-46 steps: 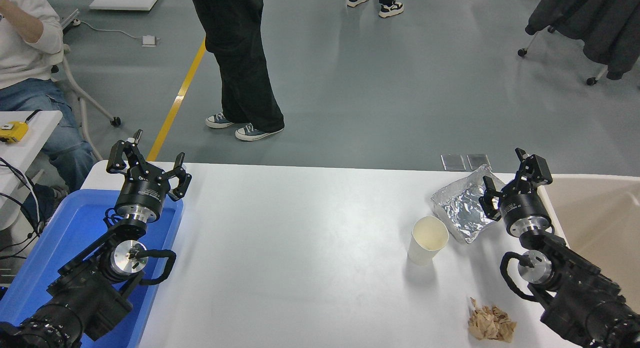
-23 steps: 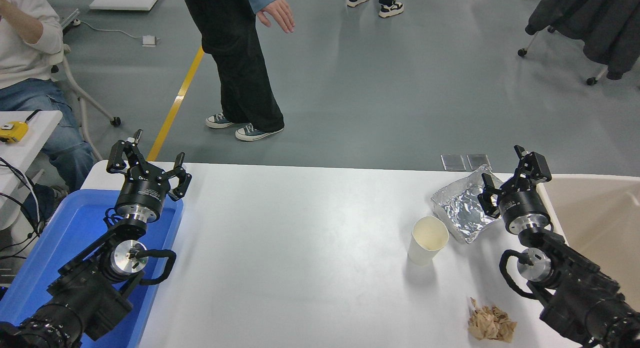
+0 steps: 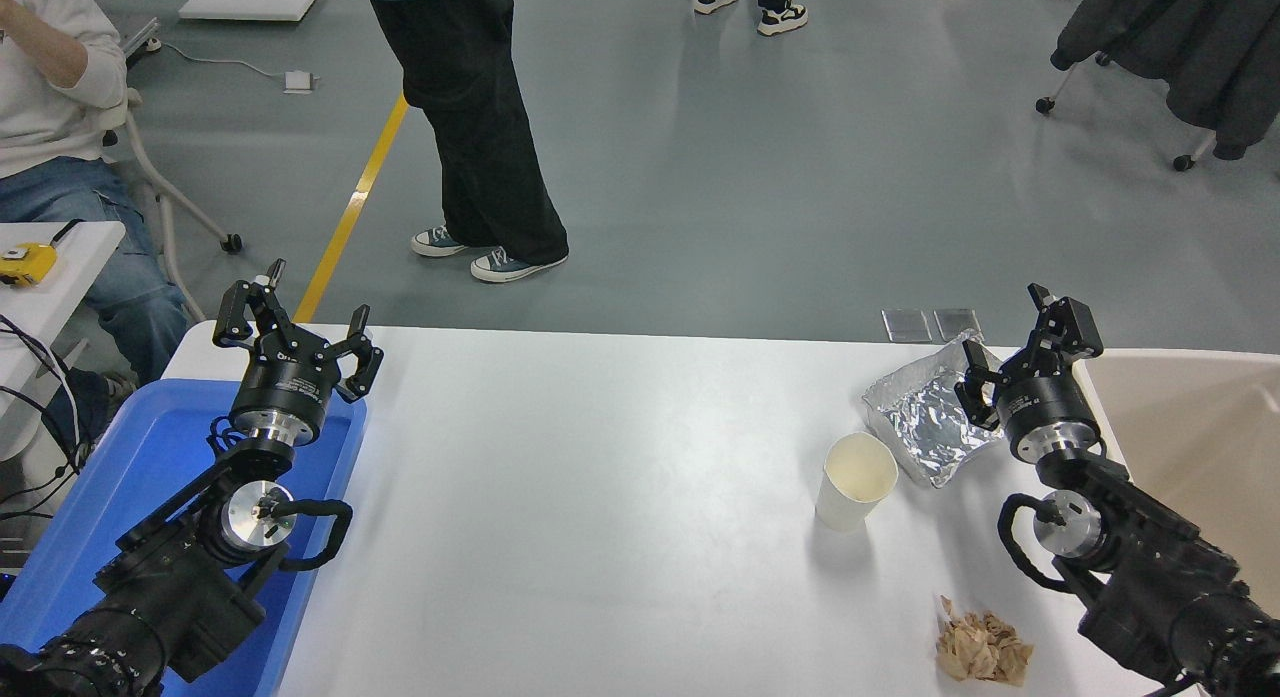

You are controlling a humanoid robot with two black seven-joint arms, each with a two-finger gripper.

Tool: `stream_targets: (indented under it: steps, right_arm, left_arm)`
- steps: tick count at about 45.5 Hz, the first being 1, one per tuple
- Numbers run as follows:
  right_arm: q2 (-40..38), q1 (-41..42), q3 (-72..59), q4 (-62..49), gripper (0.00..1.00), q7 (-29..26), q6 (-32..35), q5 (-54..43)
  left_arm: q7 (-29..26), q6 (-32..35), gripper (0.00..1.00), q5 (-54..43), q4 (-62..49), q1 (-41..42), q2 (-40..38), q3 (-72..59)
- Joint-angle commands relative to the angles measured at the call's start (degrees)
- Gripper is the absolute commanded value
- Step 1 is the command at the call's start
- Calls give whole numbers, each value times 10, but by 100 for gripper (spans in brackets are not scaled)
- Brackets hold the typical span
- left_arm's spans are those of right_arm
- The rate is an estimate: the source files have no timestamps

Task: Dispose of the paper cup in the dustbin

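The white paper cup (image 3: 855,480) stands upright on the white table (image 3: 600,497), right of centre, mouth up and empty. The beige dustbin (image 3: 1190,427) sits at the right edge, partly cut off by the picture. My right gripper (image 3: 1015,345) is open and empty, up above the table between the foil tray and the dustbin, behind and to the right of the cup and apart from it. My left gripper (image 3: 290,322) is open, parked above the far end of the blue tray at the lower left.
A crinkled silver foil tray (image 3: 925,417) lies just behind the cup. A crumpled piece of tan paper (image 3: 982,649) lies near the front right. A blue plastic tray (image 3: 120,497) is at the left. A person stands beyond the table; another sits at the far left.
My right gripper has crept slightly up and away from me. The standing person shifted and dropped the raised hand. The cup has not moved.
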Motion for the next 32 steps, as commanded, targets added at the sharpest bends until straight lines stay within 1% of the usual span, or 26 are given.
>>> stream_targets:
  steps: [1, 13, 16, 20, 28, 32]
  right_arm:
    - [-2, 0, 0, 2, 100, 0, 2, 0]
    - [-6, 5, -16, 24, 100, -11, 3, -3]
    - [-16, 8, -29, 45, 100, -32, -4, -10]
    - [-52, 15, -81, 77, 100, -39, -21, -12]
    - [-113, 62, -166, 107, 100, -51, -16, -18]
    - [-161, 78, -204, 157, 100, -90, -4, -18]
  left_arm:
    - [0, 0, 100, 0, 0, 0, 0, 0]
    - [0, 0, 100, 0, 0, 0, 0, 0]
    - [0, 0, 100, 0, 0, 0, 0, 0]
    - [0, 0, 100, 0, 0, 0, 0, 0]
    - [0, 0, 100, 0, 0, 0, 0, 0]
    - [0, 0, 100, 0, 0, 0, 0, 0]
